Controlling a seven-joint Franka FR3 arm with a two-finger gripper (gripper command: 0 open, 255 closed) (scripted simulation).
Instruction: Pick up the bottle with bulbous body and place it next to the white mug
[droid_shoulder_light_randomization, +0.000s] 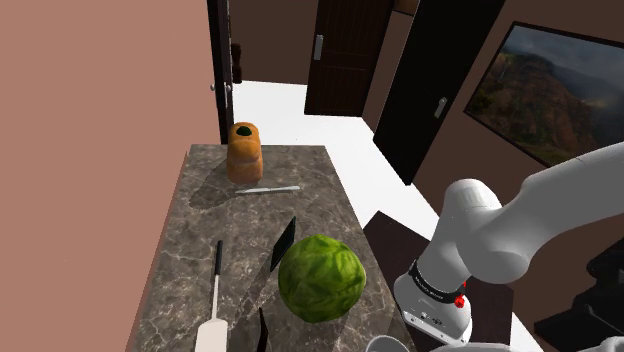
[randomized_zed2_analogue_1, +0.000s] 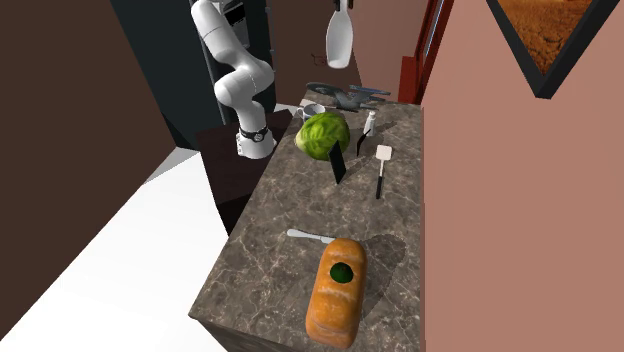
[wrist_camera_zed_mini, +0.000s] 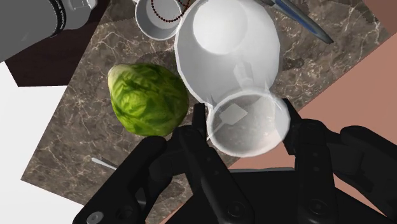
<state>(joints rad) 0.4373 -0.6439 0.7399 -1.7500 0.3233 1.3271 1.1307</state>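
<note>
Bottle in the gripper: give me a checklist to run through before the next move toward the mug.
1. Gripper shut on the bottle, a finger on each side: ok.
2. Bottle lifted off the table: ok, it hangs high above it in the second exterior view.
3. Mug in sight, opening up: ok.
4. Bare spot beside the mug: cannot tell; the cabbage sits close on one side.
5. Bottle set next to the mug: not ok, not yet done.

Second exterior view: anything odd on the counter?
The bread loaf has a dark green spot on its top, odd for bread. A thin black slab stands tilted on its edge beside the cabbage, with nothing visibly propping it.
</note>
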